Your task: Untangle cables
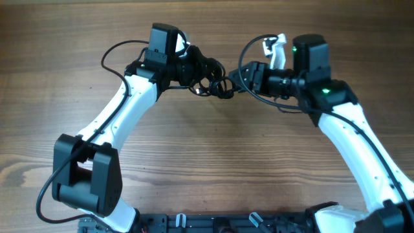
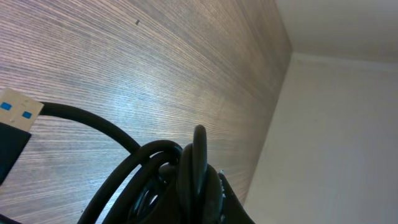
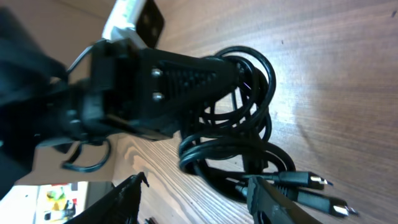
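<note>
The cables are a small black coiled clump at the back middle of the wooden table. My left gripper is shut on the clump's left side. The right wrist view shows its black finger clamped on the loops. In the left wrist view the loops fill the bottom of the picture, and a plug with blue inside hangs at the left. My right gripper stands just right of the clump, jaws apart at the loops. Its right finger lies beside two plug ends.
Bare wood stretches behind the clump. A white fitting sits by the right arm's wrist. A black rail runs along the front edge. Bare wood lies between the arms.
</note>
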Robot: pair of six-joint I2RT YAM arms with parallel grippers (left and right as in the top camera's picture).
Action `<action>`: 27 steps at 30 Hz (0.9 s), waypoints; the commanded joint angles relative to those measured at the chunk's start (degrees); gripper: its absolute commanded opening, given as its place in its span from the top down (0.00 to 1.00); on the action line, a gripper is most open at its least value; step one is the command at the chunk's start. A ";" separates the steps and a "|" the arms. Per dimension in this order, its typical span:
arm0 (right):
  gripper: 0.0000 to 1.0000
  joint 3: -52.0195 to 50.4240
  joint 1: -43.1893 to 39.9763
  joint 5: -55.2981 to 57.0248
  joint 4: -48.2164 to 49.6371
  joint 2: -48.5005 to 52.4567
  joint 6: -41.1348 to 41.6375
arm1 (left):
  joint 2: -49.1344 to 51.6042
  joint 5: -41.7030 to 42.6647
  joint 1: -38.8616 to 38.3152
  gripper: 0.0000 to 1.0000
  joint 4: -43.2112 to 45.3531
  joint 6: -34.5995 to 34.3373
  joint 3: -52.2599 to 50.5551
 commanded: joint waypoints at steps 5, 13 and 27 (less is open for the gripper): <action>0.50 1.22 2.64 -1.81 5.95 6.58 5.53 | -0.42 1.77 -0.90 0.96 0.11 -8.04 0.63; 0.68 1.22 5.42 -0.39 9.75 10.84 8.50 | -0.42 1.33 -3.48 0.96 0.15 -10.49 0.63; 0.96 1.25 -2.38 -37.44 32.79 10.29 21.22 | -0.42 -29.20 -3.48 0.96 -18.78 -11.61 0.61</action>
